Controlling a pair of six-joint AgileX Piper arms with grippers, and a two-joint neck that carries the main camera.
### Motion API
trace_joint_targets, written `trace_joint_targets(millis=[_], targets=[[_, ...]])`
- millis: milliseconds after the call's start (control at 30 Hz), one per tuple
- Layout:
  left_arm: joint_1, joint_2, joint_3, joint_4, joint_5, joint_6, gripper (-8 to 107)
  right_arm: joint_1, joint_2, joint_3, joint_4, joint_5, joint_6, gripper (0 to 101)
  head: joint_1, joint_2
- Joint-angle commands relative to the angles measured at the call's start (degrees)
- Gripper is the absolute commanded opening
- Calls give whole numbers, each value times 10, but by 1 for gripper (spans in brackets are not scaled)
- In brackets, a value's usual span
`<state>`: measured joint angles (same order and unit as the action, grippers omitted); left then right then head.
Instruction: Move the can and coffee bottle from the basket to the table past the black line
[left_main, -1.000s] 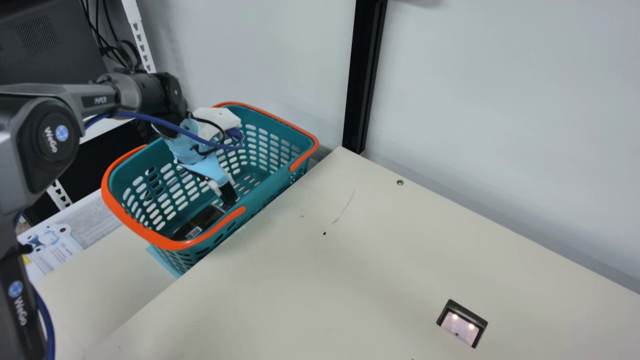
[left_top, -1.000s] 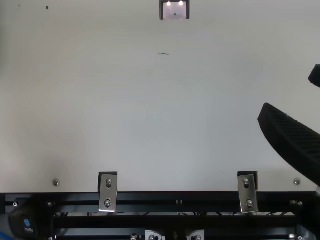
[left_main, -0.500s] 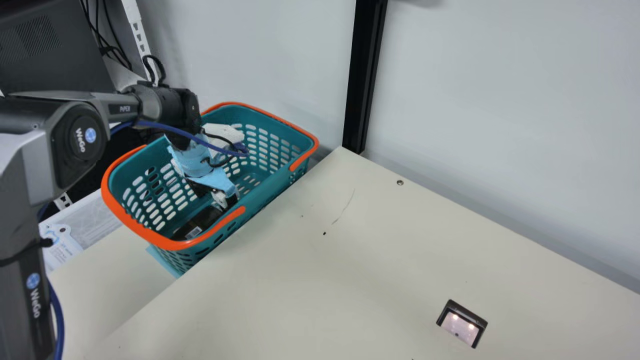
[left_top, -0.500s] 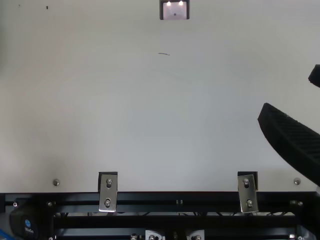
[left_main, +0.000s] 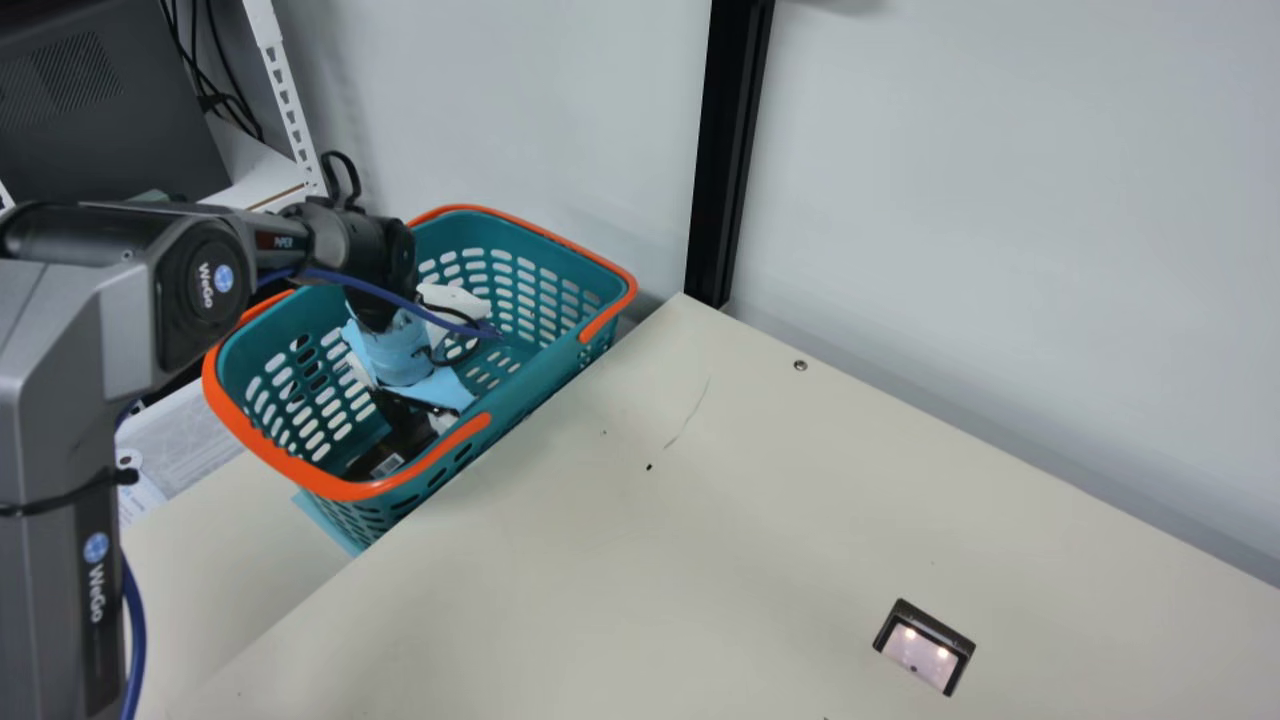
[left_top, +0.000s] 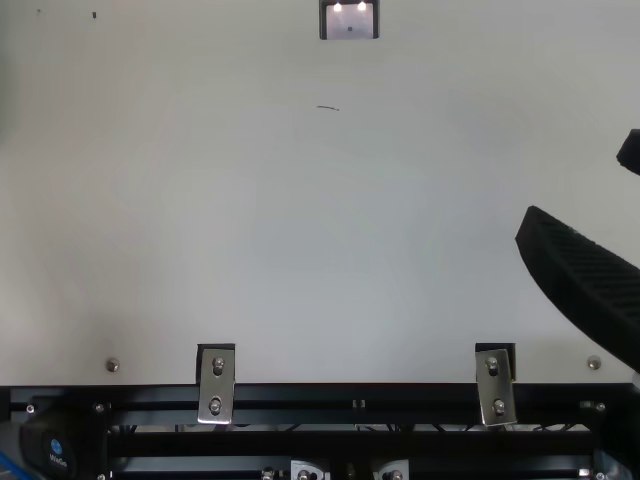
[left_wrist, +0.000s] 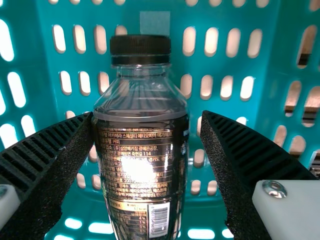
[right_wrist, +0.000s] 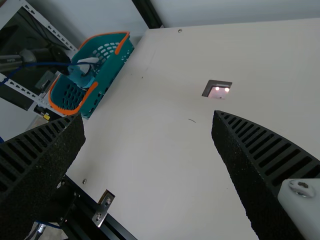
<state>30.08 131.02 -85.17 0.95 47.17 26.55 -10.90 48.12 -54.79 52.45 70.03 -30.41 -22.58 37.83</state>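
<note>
"inside the teal basket (left_main: 540, 385), that's where the bottle (left_wrist: 141, 165) is, right?"

"yes, dark, with a black cap (left_wrist: 140, 49). the left arm (left_main: 380, 255) bends over the rim, and the left pincer (left_main: 438, 421) is down in there with it."

"has it got hold?"

"its two fingers are spread in the left wrist view, one on each side of the bottle. the right-hand one there stands apart from it. the other is right at the bottle's side, and i can't tell if it touches."

"and the right pincer (left_top: 575, 182)?"

"over the desk (left_top: 250, 220), at the top view's right edge. its fingers are wide apart, and nothing is between them."

"where's the basket, then?"

"just beside the desk's edge, near the wall (left_main: 960, 200) and the black post (left_main: 730, 150). its handles (left_main: 285, 455) are orange."

"anything on the desk?"

"a thin curved line (left_main: 688, 413), plus a small framed plate (left_main: 920, 650), well apart from the basket. the top view has a short dark stroke (left_top: 328, 108) near that plate too."
</note>
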Motion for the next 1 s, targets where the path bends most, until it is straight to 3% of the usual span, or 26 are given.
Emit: trace_joint_targets(millis=[0, 200, 267, 567, 967], targets=[[-1, 6, -2, 0, -3, -2, 90, 0, 0, 0, 0, 0, 0, 101, -24, 0], [0, 19, -8, 2, -8, -9, 90, 0, 0, 0, 0, 0, 0, 101, -24, 0], [0, 22, -11, 0, -10, -10, 10, 0, 0, 0, 0, 0, 0, 101, -24, 0], [1, 7, -10, 7, -31, -18, 10, 0, 0, 0, 0, 0, 0, 101, -24, 0], [-16, -125, 37, 2, -120, -15, 10, 0, 0, 0, 0, 0, 0, 101, -24, 0]])
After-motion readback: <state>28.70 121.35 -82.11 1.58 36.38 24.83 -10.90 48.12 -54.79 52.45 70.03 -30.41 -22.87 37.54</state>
